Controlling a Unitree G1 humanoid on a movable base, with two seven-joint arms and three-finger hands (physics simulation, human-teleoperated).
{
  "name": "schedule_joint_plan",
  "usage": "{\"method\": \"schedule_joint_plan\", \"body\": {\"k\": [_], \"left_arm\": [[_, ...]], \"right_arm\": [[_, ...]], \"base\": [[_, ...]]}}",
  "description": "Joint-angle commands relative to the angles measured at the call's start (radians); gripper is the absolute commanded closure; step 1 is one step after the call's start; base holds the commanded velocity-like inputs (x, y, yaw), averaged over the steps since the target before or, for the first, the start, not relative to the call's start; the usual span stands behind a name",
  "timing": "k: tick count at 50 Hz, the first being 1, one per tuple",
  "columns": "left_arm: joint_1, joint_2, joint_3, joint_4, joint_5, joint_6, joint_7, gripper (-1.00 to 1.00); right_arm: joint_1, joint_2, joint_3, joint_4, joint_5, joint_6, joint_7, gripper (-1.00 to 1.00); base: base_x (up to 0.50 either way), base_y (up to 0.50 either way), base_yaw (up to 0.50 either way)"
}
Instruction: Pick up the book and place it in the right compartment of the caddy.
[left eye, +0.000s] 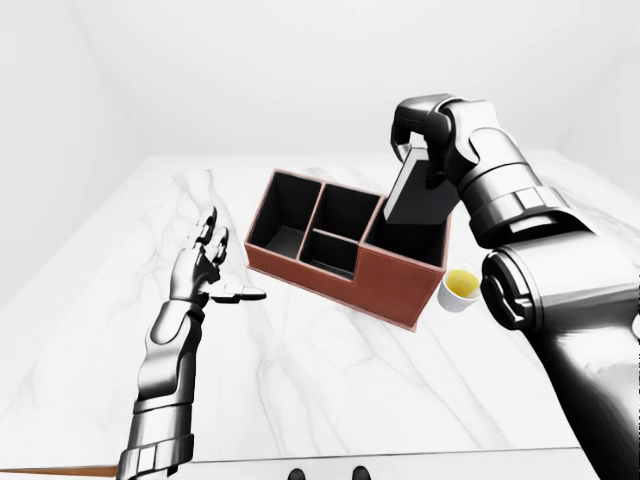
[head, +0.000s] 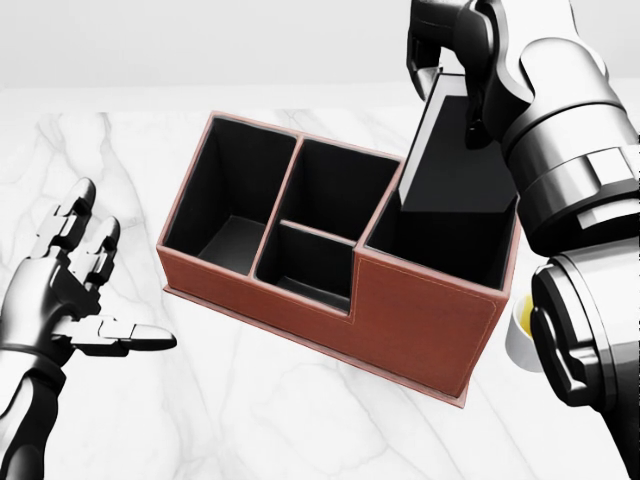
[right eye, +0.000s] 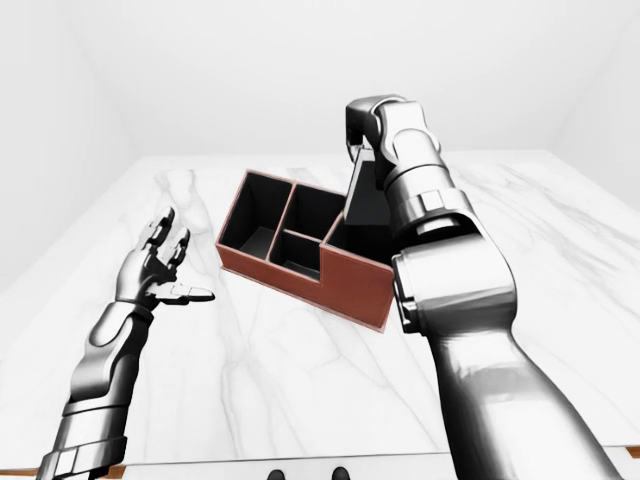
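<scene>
Left robot hand (head: 70, 285): raised at head view's left, palm open, fingers spread upward, thumb extended toward view right; holding nothing.
Left arm: forearm near upright, rising from lower left.
Right robot hand (head: 455, 60): fingers curled downward, clamped on a dark slab.
Right arm: enters lower right, reaches to view top.

Open marble left of the caddy (head: 400, 320); cup (left eye: 460, 290) a little apart from its right wall.

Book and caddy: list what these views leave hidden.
- Book: its lower edge is in plain view above the right compartment in the head view; it is clear of the floor.
- Right hand: cut off by the head view's top edge.
- Cup: hidden behind the right arm in the right-eye view.
</scene>
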Motion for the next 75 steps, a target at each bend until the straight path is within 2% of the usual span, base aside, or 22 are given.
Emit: {"method": "schedule_joint_plan", "body": {"k": [1,24,25,28,33,52,53,61,75], "left_arm": [[-0.007,0.006,0.001,0.048,-0.004,0.0,-0.005,-1.0],[-0.02,0.016,-0.001,0.098,-0.003,-0.014,-0.008,-1.0],[-0.019,0.016,0.001,0.1,-0.004,-0.015,-0.01,-1.0],[0.002,0.013,-0.001,0.079,-0.006,-0.015,-0.014,-1.0],[0.037,0.004,-0.003,0.022,-0.007,0.0,-0.024,-1.0],[0.092,-0.016,0.003,-0.013,-0.004,-0.008,-0.067,-1.0],[0.104,-0.017,0.003,-0.032,-0.006,0.0,-0.069,-1.0],[0.164,-0.033,0.005,-0.153,-0.011,0.0,-0.089,-1.0],[0.178,-0.044,0.02,-0.167,-0.007,0.0,-0.109,-1.0]], "right_arm": [[0.01,0.007,0.008,0.015,-0.053,0.001,-0.085,1.0],[0.06,0.02,-0.024,0.05,-0.049,0.025,-0.182,1.0],[0.066,0.018,-0.015,0.052,-0.061,0.019,-0.191,1.0],[0.078,0.022,-0.023,0.055,-0.059,0.026,-0.198,1.0],[0.093,0.029,-0.029,0.059,-0.059,0.039,-0.216,1.0],[0.13,0.048,-0.043,0.07,-0.059,0.052,-0.256,1.0],[0.132,0.048,-0.043,0.07,-0.061,0.056,-0.26,1.0],[0.145,0.052,-0.047,0.073,-0.069,0.087,-0.26,1.0],[0.162,0.07,-0.051,0.078,-0.093,0.087,-0.293,1.0]], "base": [[0.0,0.0,0.0],[0.0,0.0,0.0],[0.0,0.0,0.0],[0.0,0.0,0.0],[0.0,0.0,0.0],[0.0,0.0,0.0],[0.0,0.0,0.0],[0.0,0.0,0.0],[0.0,0.0,0.0]]}}
